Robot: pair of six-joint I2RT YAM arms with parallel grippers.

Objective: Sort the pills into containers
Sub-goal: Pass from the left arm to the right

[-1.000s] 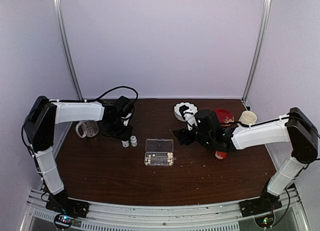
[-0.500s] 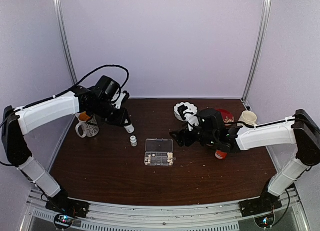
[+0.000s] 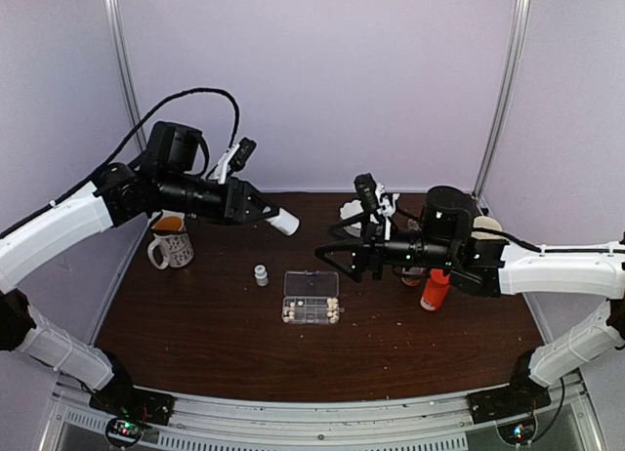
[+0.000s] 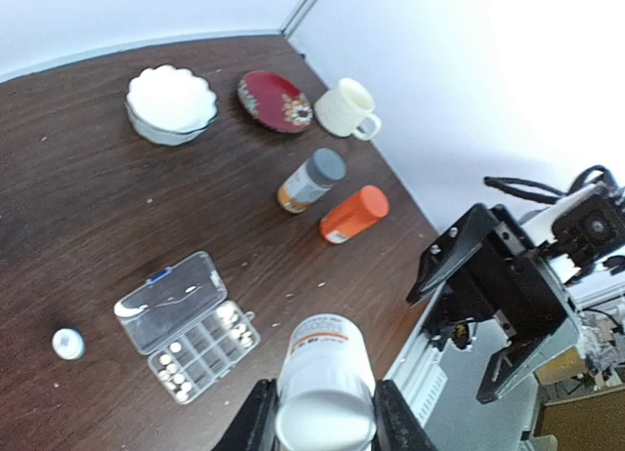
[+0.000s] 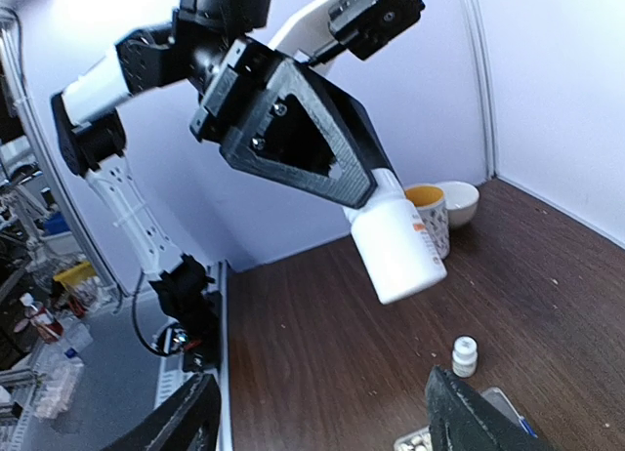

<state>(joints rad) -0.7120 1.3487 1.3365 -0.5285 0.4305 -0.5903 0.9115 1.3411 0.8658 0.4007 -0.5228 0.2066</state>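
Pincer on the left arm (image 3: 262, 213) pinches a white cylindrical plastic bottle with a printed label (image 3: 284, 222), held high above the dark brown wooden worktop (image 3: 215, 334), its free end toward the right arm. The right pincer (image 3: 330, 253), raised too, faces it with jaws spread and nothing between them. Below and between them, the clear plastic rectangular pill organizer box (image 3: 311, 297) lies on the worktop, lid open, with tiny whitish pills (image 4: 176, 368) in several compartments. A tiny white bottle (image 3: 261, 274) stands near its left side.
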